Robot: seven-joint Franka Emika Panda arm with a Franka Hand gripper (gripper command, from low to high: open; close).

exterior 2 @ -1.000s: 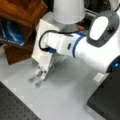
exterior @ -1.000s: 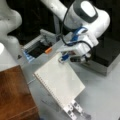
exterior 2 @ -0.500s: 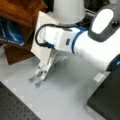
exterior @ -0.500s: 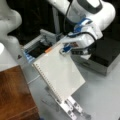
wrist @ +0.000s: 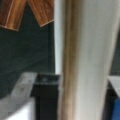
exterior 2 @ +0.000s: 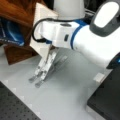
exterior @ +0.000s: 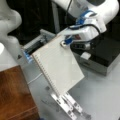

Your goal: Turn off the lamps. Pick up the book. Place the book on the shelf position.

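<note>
Claw: we see the claw [exterior: 65,43] at the upper corner of the book [exterior: 58,67] in a front view, clenched on that corner and grasping the book.
Book: we find it held up off the surface [exterior: 100,95], tilted, with its row of small holes running down the long edge toward that view's left. Its lower corner hangs just above the metal stand [exterior: 67,105].
Book, from the opposite side: in a front view the book [exterior 2: 41,27] shows as a pale slab partly hidden behind the arm [exterior 2: 75,37], leaning in front of the wooden block [exterior 2: 17,53].
Book, wrist view: we see its edge [wrist: 85,62] filling the middle of the frame as a tall pale band, close to the camera.
Shelf position: the reddish-brown wooden block [exterior: 15,95] sits at a front view's bottom left; the book is near it but not on it.
Stand: the slotted metal stand [exterior 2: 43,68] rests on the surface [exterior 2: 62,100] under the book in both front views.
Black-topped box: we see the box [exterior: 105,56] with silver sides at a front view's right, behind the arm [exterior: 87,15].
Lamps: we cannot tell from these views where they are or how they stand.
</note>
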